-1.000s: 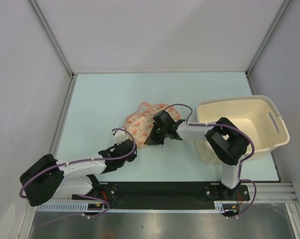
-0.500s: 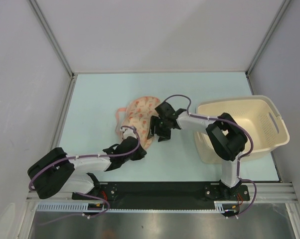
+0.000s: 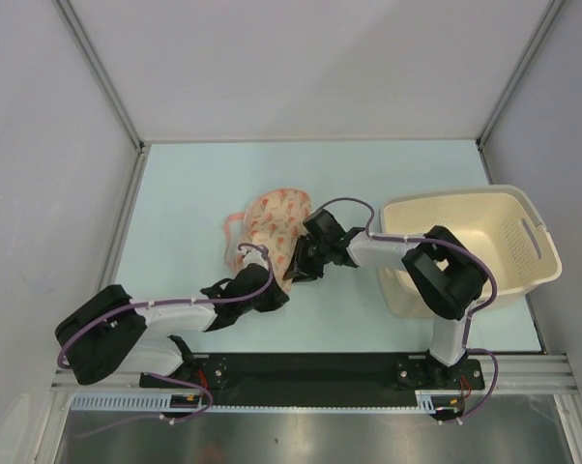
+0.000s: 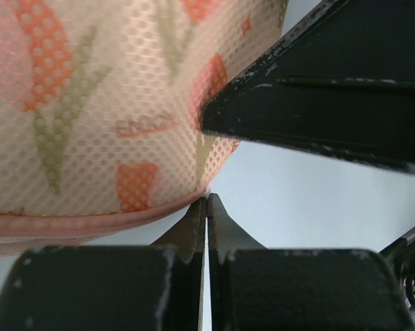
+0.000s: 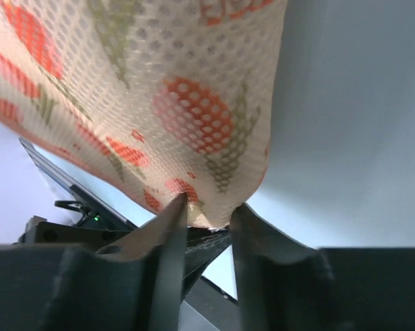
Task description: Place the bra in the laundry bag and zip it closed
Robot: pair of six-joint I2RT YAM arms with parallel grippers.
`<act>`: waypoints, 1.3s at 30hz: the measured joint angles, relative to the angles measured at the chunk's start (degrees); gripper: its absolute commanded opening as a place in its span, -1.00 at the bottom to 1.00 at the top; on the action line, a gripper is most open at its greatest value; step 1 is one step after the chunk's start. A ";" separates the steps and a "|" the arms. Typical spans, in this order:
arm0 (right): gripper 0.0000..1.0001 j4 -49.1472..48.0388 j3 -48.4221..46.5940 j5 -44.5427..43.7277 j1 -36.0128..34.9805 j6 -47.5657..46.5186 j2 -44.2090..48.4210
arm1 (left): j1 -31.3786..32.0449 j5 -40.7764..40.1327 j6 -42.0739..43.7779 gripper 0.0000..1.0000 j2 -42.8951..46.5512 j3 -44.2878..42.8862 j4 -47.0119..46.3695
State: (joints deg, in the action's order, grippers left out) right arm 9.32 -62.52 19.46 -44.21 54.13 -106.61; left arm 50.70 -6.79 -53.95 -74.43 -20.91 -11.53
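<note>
The right gripper [image 5: 209, 207] has its jaws partway apart with the lower edge of the laundry bag [image 5: 159, 89] hanging between them; the mesh touches both fingers, so it reads as a grip on a fold of fabric; the left gripper [image 4: 206, 205] is fully closed, its tips meeting right against the pink trim along the bag's rim; whether a zip pull or a bit of trim is caught there cannot be told. Outward from the two claws, the bag lies bunched near the middle of the table [image 3: 185, 184], a little toward the near edge, with both grippers at its near end, touching it; the bra shows in no view, so it is probably already inside, though that is only a guess. A cream basket [image 3: 465, 197] stands at the right edge, well apart from the bag. The step in hand looks like zipping; to do it well the right claw should anchor the fabric firmly; the left should draw along the trim, low and following the rim's curve, keeping the seam taut so the mesh does not bunch into the slider.
</note>
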 measured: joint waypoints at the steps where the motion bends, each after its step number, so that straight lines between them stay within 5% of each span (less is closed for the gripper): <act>1: -0.87 -0.92 0.42 0.22 0.02 0.57 -0.09 | 0.00 0.00 0.00 -1.00 0.17 0.02 0.00; 3: -1.00 -1.77 1.05 0.50 0.17 1.51 -0.24 | 0.00 -0.07 -0.02 -1.00 0.44 0.17 -0.07; 12: -1.00 1.66 0.07 0.15 2.75 -2.38 -0.92 | -1.57 -3.65 -0.22 -1.00 1.77 -0.35 5.49; 27: -1.00 11.91 -14.56 -5.20 6.32 -19.19 -6.34 | -12.70 -5.51 1.53 -1.00 14.67 2.67 15.08; 28: -0.92 12.68 -15.37 -5.01 6.69 -19.71 -6.95 | -12.94 -5.11 1.70 -1.00 15.13 3.02 14.84; 29: -0.57 13.44 -16.37 -4.79 6.88 -20.13 -7.69 | -13.03 -4.48 2.03 -1.00 15.50 3.32 14.16; 32: 0.02 15.91 -19.82 -4.48 7.28 -20.83 -10.03 | -13.25 -1.90 3.08 -1.00 15.61 4.13 11.69; 34: 0.25 17.35 -21.00 -4.66 7.91 -20.61 -10.40 | -13.46 0.20 3.48 -1.00 14.91 4.37 10.64; 39: 0.44 18.16 -18.45 -4.50 9.25 -16.98 -7.41 | -13.62 4.57 3.39 -1.00 11.67 3.91 8.07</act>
State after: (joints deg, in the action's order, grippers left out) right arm 27.49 -80.97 14.96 -34.96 37.15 -114.02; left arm 37.08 -2.22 -50.57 -62.76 -16.99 -3.46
